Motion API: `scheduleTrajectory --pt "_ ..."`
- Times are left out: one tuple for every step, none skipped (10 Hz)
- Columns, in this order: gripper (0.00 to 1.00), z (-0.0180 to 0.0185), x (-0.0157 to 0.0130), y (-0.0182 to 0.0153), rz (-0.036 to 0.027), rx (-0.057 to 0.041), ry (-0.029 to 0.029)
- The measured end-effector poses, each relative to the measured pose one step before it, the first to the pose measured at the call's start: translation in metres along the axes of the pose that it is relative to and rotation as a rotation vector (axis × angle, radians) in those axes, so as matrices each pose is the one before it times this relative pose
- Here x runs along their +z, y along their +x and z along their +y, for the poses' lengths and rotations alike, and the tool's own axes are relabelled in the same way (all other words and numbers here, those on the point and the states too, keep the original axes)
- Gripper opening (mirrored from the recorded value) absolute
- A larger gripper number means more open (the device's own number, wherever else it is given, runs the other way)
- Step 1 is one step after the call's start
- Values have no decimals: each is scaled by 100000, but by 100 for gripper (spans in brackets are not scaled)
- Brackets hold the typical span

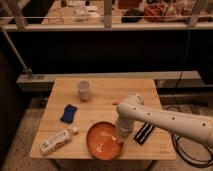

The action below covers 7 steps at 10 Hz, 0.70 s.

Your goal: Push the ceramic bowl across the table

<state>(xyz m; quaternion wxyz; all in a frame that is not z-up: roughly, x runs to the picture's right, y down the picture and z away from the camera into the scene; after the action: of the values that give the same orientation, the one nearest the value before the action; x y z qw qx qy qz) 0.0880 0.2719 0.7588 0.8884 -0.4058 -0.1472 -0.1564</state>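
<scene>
The bowl [103,142] sits near the front edge of the table [116,93]. The gripper [123,136] points down, fingers closed on the bowl's right rim. The bowl therefore lies toward the view's left of it, and has been drawn slightly to the right with it.

You have the wide orange-red glazed ceramic bowl [103,140] at the near edge of the light wooden plank bench [105,87], with the gripper [122,137] at its right rim. A flat black rectangular object [144,133] lies just right of the gripper. A white plastic bottle [57,140] lies left of the bowl, a small blue pad [69,113] behind the bottle, and a translucent white cup [83,90] farther back.
</scene>
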Motion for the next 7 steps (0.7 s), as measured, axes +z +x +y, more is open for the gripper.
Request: scheduleTrajectory --pt "1 1 7 32 -88 -4 -148" --pt "1 17 -45 54 -5 -155 -237" --pt "1 -4 -60 58 -64 -200 -312" --pt "1 31 -47 144 -147 -44 -252" --pt "1 93 -55 161 -105 139 -169" --pt "1 184 -81 269 -175 359 -230" --pt "1 58 -30 59 -153 95 -222"
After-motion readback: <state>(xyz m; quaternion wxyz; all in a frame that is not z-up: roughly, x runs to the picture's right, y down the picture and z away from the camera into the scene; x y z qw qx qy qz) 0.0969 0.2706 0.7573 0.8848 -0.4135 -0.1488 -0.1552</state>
